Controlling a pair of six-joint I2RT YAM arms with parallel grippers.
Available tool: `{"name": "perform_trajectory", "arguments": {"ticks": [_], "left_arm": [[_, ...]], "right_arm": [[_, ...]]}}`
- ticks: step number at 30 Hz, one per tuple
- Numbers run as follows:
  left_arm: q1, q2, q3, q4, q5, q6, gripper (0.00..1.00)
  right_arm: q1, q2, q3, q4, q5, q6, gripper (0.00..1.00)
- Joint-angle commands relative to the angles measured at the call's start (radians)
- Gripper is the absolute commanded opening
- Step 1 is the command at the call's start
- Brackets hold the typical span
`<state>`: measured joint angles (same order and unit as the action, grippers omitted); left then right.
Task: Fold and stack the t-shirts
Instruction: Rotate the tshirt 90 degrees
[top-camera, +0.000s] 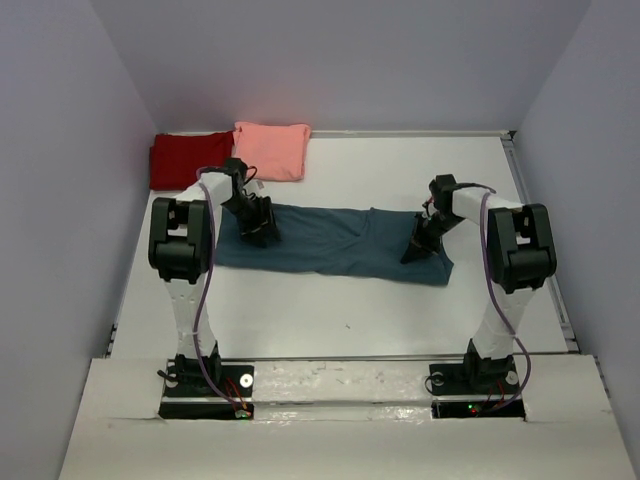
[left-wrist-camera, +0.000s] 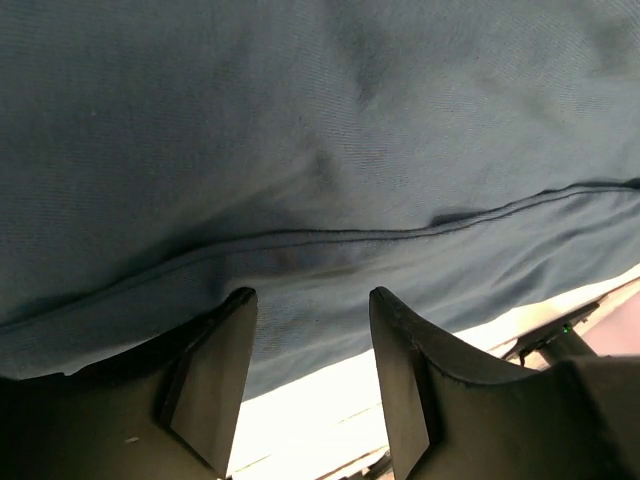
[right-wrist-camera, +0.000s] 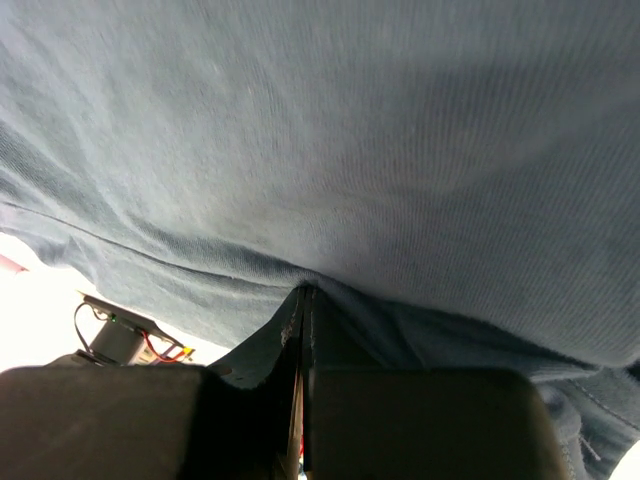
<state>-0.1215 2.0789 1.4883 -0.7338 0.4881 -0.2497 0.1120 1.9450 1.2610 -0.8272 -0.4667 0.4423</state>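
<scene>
working on a white table (top-camera: 330, 310) boxed in by pale walls. bending both arms down from the near edge. holding the left gripper (top-camera: 258, 232) released over the left end of the teal-blue t-shirt (top-camera: 335, 240) spread crosswise; clenching the right gripper (top-camera: 415, 250) on its right end. showing red t-shirt (top-camera: 185, 160) and pink t-shirt (top-camera: 272, 150) folded, far left corner.

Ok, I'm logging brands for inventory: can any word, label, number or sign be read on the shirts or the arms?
None can be read in any view.
teal-blue t-shirt, red t-shirt, pink t-shirt: plain cloth, no print or tag showing.
left arm, right arm: no legible marking.
</scene>
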Motion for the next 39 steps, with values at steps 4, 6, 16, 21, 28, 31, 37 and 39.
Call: {"name": "perform_trajectory", "arguments": {"ticks": [4, 6, 16, 21, 28, 31, 37, 39], "left_arm": [[0.010, 0.095, 0.020, -0.030, -0.066, -0.003, 0.53], [0.010, 0.113, 0.013, -0.024, -0.045, -0.011, 0.35], [0.011, 0.121, -0.033, -0.001, -0.019, -0.020, 0.14], [0.010, 0.116, -0.062, -0.026, -0.020, 0.004, 0.16], [0.010, 0.054, -0.160, -0.050, -0.039, 0.030, 0.17], [0.010, 0.017, -0.209, -0.056, -0.066, 0.038, 0.17], [0.008, -0.043, -0.304, -0.038, -0.074, 0.029, 0.18], [-0.006, -0.055, -0.335, -0.032, -0.068, 0.021, 0.18]], "right_arm": [[0.005, 0.054, 0.072, -0.010, 0.054, -0.007, 0.00], [0.005, 0.063, 0.086, -0.012, 0.054, -0.007, 0.00], [0.005, 0.089, 0.132, -0.039, 0.068, -0.020, 0.00], [0.005, 0.118, 0.153, -0.062, 0.117, -0.042, 0.00], [0.005, 0.228, 0.279, -0.076, 0.137, -0.059, 0.00], [0.005, 0.284, 0.360, -0.084, 0.148, -0.054, 0.00], [0.005, 0.370, 0.495, -0.092, 0.155, -0.045, 0.00], [0.005, 0.417, 0.561, -0.093, 0.154, -0.048, 0.00]]}}
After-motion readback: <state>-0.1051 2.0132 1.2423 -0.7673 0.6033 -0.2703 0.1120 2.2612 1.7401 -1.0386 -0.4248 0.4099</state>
